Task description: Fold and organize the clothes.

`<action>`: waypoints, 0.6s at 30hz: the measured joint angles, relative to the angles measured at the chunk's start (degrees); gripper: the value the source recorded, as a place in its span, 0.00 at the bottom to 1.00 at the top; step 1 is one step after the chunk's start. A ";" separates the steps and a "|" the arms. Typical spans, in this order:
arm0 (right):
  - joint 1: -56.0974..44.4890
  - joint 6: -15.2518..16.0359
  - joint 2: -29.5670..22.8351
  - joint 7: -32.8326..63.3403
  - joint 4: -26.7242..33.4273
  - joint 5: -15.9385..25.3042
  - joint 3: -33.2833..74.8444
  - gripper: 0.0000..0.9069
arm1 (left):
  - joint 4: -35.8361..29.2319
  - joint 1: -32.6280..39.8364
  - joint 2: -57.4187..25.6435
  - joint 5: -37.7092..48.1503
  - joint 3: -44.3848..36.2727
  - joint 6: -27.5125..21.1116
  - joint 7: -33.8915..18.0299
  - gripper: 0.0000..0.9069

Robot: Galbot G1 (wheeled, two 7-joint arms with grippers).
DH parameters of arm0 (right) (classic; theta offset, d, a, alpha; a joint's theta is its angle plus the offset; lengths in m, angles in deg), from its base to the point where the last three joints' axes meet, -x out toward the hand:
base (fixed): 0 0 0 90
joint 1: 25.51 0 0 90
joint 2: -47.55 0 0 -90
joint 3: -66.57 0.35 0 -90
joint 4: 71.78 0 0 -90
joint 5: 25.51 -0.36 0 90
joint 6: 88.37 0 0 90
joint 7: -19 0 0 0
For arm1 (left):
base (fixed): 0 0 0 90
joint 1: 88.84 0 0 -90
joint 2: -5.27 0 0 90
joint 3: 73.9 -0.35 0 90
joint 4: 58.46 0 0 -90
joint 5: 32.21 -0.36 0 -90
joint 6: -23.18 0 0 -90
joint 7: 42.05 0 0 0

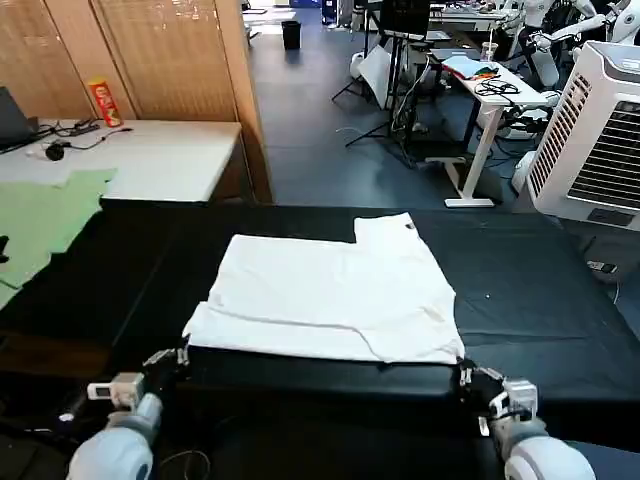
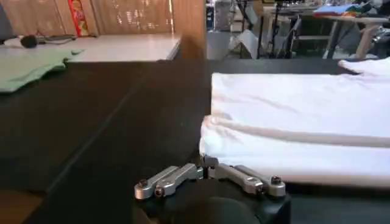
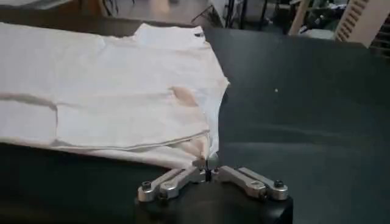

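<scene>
A white T-shirt lies partly folded in the middle of a black surface, its long near edge facing the robot. The left gripper sits at the shirt's near left corner, and in the left wrist view its fingers meet at the cloth's edge, closed on the corner of the T-shirt. The right gripper sits at the near right corner; in the right wrist view its fingertips are pinched together on the corner of the T-shirt. Bare black surface runs wide to the right of the shirt and in a broad strip to its left. A pale green garment lies at the far left edge, well apart from the shirt. A narrower band of bare surface lies beyond the shirt's far edge.
</scene>
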 joint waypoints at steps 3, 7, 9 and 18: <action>-0.87 0.30 0.34 -0.03 -1.95 -0.63 0.75 0.97 | -2.11 -2.03 0.38 -0.21 0.67 -0.73 -0.73 0.97; -0.04 -1.01 1.24 0.04 -4.48 -4.49 2.12 0.97 | -4.15 -4.24 0.89 -1.29 1.08 -1.22 -2.15 0.97; 1.69 -2.52 1.98 0.05 -4.70 -5.70 2.38 0.97 | -5.24 -5.15 1.07 -1.39 1.64 -2.03 -2.55 0.97; 24.08 -8.91 5.36 -0.12 9.33 -6.18 -3.71 0.97 | -5.87 6.44 -1.17 6.34 2.70 -7.85 -1.96 0.97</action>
